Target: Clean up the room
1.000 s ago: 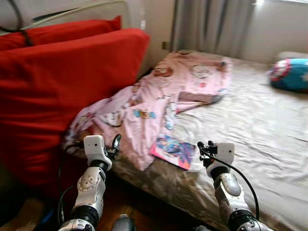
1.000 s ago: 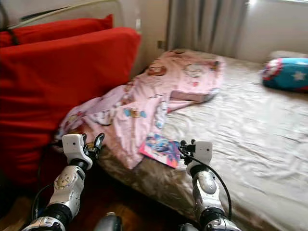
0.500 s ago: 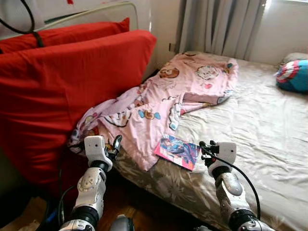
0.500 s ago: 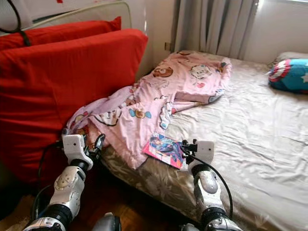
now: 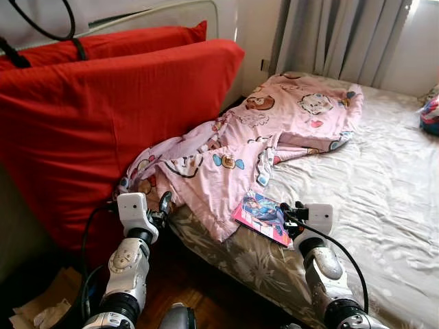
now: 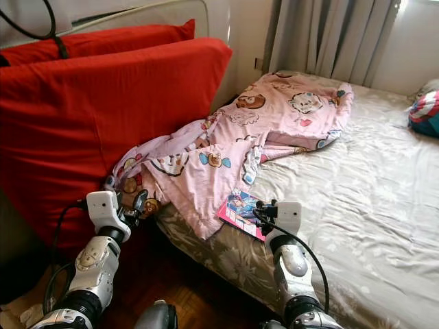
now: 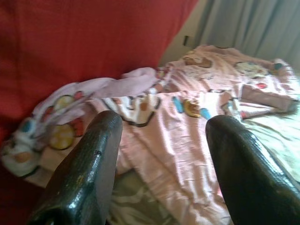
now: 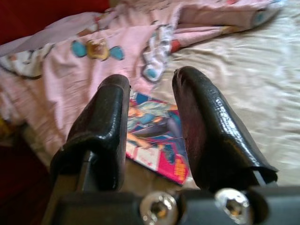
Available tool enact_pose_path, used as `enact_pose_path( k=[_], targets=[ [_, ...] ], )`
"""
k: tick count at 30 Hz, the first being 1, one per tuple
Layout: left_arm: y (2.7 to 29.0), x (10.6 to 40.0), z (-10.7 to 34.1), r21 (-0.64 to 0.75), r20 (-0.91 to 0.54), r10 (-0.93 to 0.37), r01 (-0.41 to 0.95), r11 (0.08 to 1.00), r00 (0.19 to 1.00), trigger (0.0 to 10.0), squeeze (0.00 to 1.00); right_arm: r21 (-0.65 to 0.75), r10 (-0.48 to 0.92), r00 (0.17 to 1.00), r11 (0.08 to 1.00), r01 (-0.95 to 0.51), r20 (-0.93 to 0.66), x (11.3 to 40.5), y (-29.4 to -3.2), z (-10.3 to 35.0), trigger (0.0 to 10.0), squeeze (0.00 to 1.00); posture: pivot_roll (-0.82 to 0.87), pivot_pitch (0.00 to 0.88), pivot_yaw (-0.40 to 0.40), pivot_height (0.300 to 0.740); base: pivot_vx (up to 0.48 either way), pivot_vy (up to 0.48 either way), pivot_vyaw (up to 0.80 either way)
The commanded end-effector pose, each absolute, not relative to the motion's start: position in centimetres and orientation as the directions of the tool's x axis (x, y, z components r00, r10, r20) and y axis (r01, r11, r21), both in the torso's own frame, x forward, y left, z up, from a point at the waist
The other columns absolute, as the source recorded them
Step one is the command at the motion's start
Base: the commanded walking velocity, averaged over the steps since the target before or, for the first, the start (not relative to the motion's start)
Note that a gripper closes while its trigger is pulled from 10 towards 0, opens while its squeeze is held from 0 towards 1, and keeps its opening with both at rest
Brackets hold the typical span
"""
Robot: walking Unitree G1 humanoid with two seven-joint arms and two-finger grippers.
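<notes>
A bed [image 5: 384, 178] with a pale, wrinkled sheet is seen ahead, and a pink blanket [image 5: 274, 130] printed with cartoon figures is spread in a crumpled heap across its near corner. A colourful magazine [image 5: 262, 216] is laid flat on the sheet at the bed's edge, its far corner tucked just beside the blanket's hem.

The right gripper [image 5: 293, 218] is held low at the bed's edge, right next to the magazine. In the right wrist view its two black fingers [image 8: 211, 131] are seen parted by a narrow gap, nothing held between them, and the magazine [image 8: 157, 140] is framed in that gap and a little beyond the tips, not touched.

The left gripper [image 5: 163, 205] is raised near the hanging end of the blanket, at the corner of the bed. Its fingers [image 7: 89, 173] are spread wide in the left wrist view, empty, with the blanket [image 7: 164, 117] lying past them and apart from both.

Two big red cushions [image 5: 110, 116] are propped against the wall to the left of the bed, pressed up against the blanket. Grey curtains [image 5: 343, 38] are hung behind the bed, and a blue pillow [image 6: 425, 110] is glimpsed at the far right.
</notes>
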State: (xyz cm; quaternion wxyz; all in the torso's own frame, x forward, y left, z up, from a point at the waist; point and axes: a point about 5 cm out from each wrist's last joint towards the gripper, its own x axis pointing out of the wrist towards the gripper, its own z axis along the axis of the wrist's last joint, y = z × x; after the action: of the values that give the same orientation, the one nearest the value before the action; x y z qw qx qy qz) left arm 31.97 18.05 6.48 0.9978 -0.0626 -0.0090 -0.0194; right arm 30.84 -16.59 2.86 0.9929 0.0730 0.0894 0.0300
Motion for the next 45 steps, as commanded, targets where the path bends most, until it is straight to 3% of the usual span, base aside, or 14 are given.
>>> enact_pose_path(
  k=[1, 33, 45],
  targets=[
    [18.11, 32.12, 6.68, -0.131, 0.022, -0.041, 0.043, 0.99, 0.999, 10.0, 0.0, 0.161, 0.072, 0.98, 0.986, -0.042, -0.185, 30.9, -16.51, 2.78, 10.0, 0.0, -0.11, 0.0, -0.006, 0.646, 0.244, 0.0, 0.0],
    [18.01, 32.14, 6.71, -0.134, 0.023, -0.047, 0.05, 0.99, 0.999, 10.0, 0.0, 0.17, 0.063, 0.974, 0.985, -0.026, -0.217, 30.64, -16.55, 2.25, 10.0, 0.0, -0.1, 0.007, -0.005, 0.646, 0.28, 0.0, 0.0],
    [17.8, 32.07, 6.67, -0.132, 0.02, -0.058, 0.06, 0.989, 0.998, 10.0, 0.0, 0.183, 0.035, 0.975, 0.983, 0.006, -0.221, 31.1, -17.1, 2.62, 10.0, 0.0, -0.11, 0.021, 0.0, 0.646, 0.0, 0.0, 0.0]
  ],
)
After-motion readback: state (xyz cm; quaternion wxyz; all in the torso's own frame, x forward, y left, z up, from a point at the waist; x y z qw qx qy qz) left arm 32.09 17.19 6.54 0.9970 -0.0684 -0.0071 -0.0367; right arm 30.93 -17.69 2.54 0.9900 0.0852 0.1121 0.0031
